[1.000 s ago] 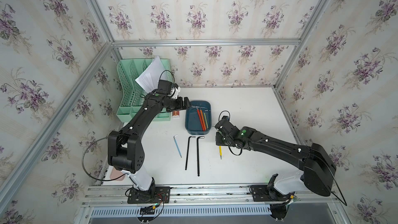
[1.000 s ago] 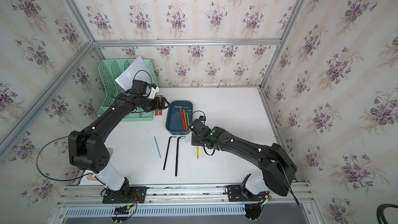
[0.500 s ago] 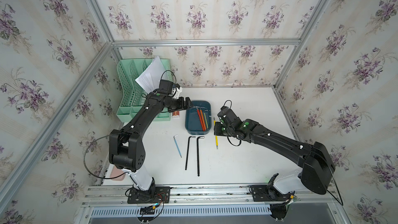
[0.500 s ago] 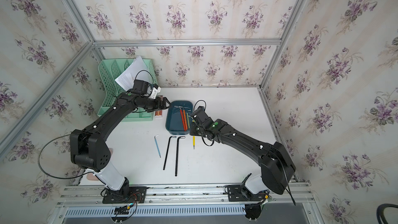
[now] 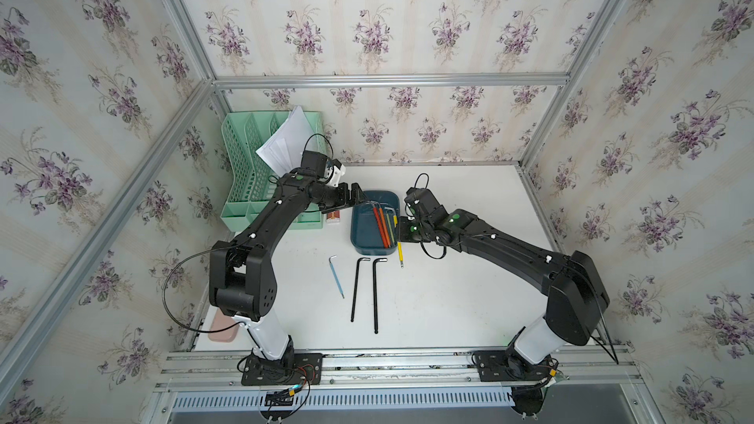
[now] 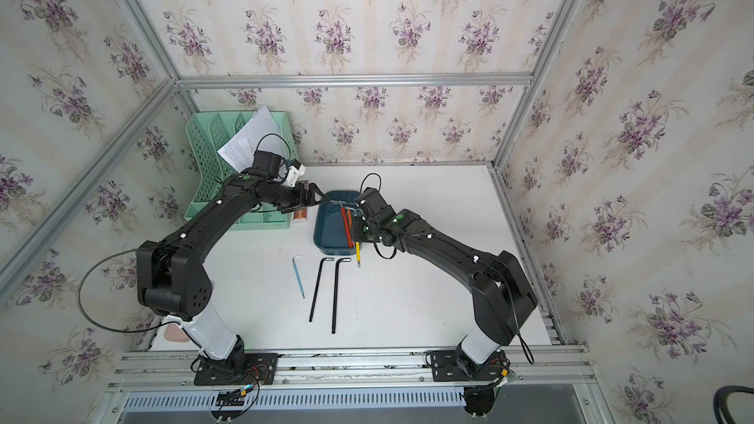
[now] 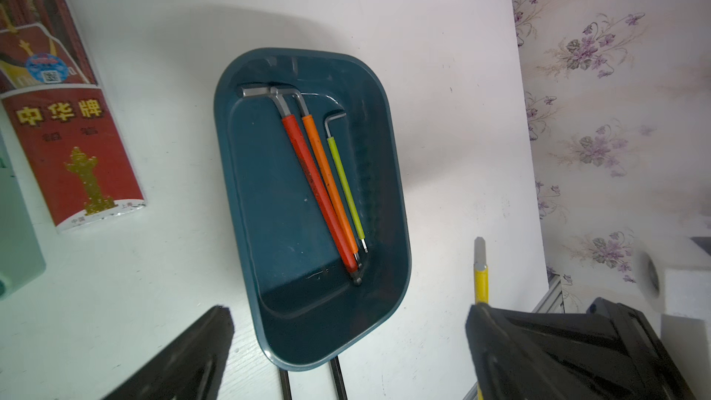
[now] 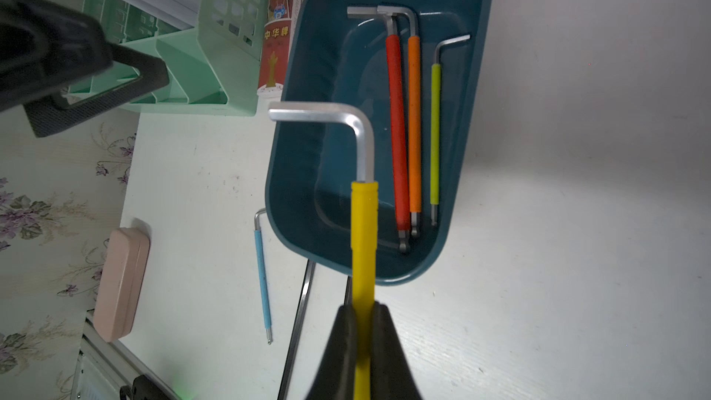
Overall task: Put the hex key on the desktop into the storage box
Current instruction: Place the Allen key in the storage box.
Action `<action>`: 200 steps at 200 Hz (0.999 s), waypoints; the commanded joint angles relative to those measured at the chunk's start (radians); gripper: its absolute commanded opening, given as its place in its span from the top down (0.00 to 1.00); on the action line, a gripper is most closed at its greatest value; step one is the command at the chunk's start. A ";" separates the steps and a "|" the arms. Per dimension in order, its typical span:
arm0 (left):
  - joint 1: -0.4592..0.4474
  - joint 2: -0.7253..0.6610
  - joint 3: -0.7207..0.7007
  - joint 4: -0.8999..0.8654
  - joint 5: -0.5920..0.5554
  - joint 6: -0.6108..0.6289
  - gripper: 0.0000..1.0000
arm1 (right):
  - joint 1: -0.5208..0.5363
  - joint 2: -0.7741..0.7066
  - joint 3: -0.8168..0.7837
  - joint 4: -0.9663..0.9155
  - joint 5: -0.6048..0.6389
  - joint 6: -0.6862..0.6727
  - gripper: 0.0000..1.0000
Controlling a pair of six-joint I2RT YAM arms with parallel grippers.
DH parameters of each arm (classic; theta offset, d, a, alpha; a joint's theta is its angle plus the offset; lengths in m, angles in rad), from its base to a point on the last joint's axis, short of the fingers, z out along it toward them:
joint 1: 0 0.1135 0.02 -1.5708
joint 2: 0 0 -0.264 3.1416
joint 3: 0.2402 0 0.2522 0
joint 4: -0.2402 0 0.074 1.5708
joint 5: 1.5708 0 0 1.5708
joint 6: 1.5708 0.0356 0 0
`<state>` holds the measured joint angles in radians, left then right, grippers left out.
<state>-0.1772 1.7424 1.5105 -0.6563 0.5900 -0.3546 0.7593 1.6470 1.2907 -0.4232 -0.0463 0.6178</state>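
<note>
My right gripper (image 8: pixel 363 307) is shut on a yellow-sleeved hex key (image 8: pixel 363 232). Its bent silver end hangs over the near part of the dark teal storage box (image 8: pixel 300 171). In both top views this gripper (image 5: pixel 403 230) (image 6: pixel 358 231) is at the middle of the box's right side, and the yellow hex key (image 5: pixel 400 252) (image 6: pixel 358 254) points toward the front. Red (image 7: pixel 319 190), orange (image 7: pixel 327 171) and green (image 7: pixel 345 182) hex keys lie inside the storage box (image 7: pixel 277 194). My left gripper (image 7: pixel 346 311) is open and empty over the box's left rim (image 5: pixel 354 214). A blue hex key (image 5: pixel 336 277) and two long black ones (image 5: pixel 355 289) (image 5: pixel 374 293) lie on the desktop (image 5: pixel 449 279).
A mint-green mesh file organizer (image 5: pixel 249 173) holding white papers stands at the back left. A red carton (image 7: pixel 73 148) lies between it and the box. A pink case (image 8: pixel 121 282) sits at the front left edge. Aluminium rails edge the desktop.
My right arm has carried the yellow hex key from the desktop back and left to the middle of the storage box's right side. The left arm has barely moved.
</note>
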 commanded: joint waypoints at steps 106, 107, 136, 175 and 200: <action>0.026 -0.017 -0.002 -0.003 -0.035 -0.016 0.01 | -0.057 0.291 0.301 -0.011 -0.119 -0.081 1.00; 0.026 -0.018 -0.003 -0.002 -0.035 -0.016 0.01 | -0.057 0.294 0.303 -0.011 -0.121 -0.082 1.00; 0.028 -0.021 0.002 -0.006 -0.036 -0.023 0.01 | -0.058 0.374 0.362 0.004 -0.127 -0.070 1.00; 0.035 -0.036 -0.008 0.006 -0.046 -0.033 0.01 | -0.058 0.502 0.442 -0.001 -0.117 -0.044 1.00; 0.038 -0.052 -0.010 0.003 -0.070 -0.027 0.01 | -0.058 0.547 0.453 0.016 -0.130 -0.025 1.00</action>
<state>-0.1432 1.7073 1.5013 -0.6582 0.5465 -0.3817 0.7010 2.1685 1.7287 -0.4210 -0.1696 0.5751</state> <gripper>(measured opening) 0.992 0.101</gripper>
